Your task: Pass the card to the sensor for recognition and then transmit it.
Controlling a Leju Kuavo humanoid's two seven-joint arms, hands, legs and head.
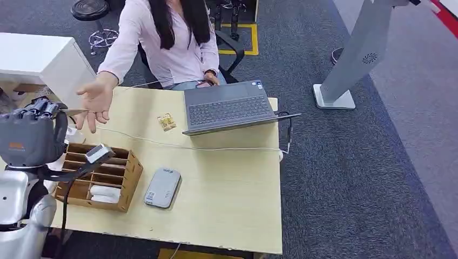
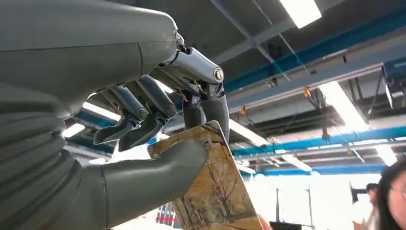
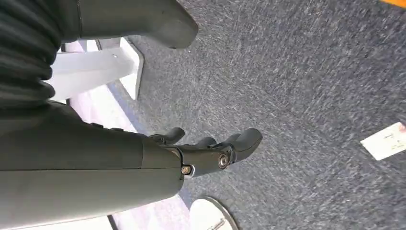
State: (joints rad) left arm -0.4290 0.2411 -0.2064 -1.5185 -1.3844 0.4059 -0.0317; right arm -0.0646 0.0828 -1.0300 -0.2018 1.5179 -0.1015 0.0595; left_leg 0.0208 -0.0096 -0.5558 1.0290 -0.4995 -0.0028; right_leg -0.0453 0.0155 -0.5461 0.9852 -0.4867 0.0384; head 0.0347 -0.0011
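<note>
Sensor (image 1: pixel 162 187) lies on table (image 1: pixel 237 189) right of organizer (image 1: pixel 102 175); laptop (image 1: pixel 229 108) seemingly behind

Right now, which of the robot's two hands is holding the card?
The left hand holds the card between thumb and fingers, raised beside the person's hand. The right hand holds nothing and hangs over the carpet.

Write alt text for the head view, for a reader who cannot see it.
The robot's grey left hand holds a thin card out toward a seated person's open hand across a pale wooden table. The table carries a wooden compartment box, a flat grey card sensor and an open grey laptop.
</note>
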